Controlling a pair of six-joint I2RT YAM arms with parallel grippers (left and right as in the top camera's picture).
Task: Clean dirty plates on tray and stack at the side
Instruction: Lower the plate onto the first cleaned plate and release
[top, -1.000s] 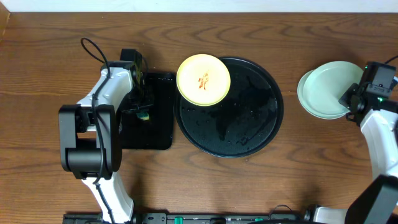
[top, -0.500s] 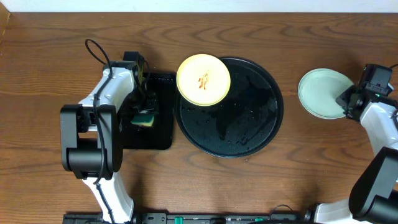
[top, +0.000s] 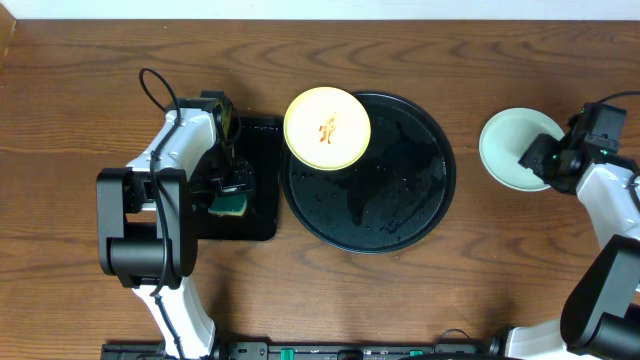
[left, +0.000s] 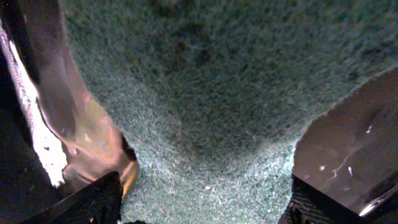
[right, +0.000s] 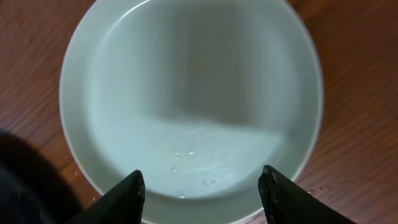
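A pale yellow plate (top: 327, 128) with a red-orange smear rests on the upper-left rim of the round black tray (top: 392, 190). A light mint-blue plate (top: 515, 150) sits on the bare wood at the right side; in the right wrist view this plate (right: 193, 93) looks clean and wet. My right gripper (top: 542, 160) hovers at its near rim, open (right: 205, 190), with both fingers apart above the plate. My left gripper (top: 232, 184) is open (left: 205, 202) just over a green sponge (left: 211, 93), which lies between the spread fingers.
The sponge (top: 232, 205) lies on a small rectangular black tray (top: 258, 150), just left of the round tray. The round tray's surface is wet and glossy. Both arm bases stand at the table's front corners.
My left gripper opened and let the sponge drop onto the rectangular tray. My right gripper opened and released the mint plate, which now sits squarely where two offset plates showed.
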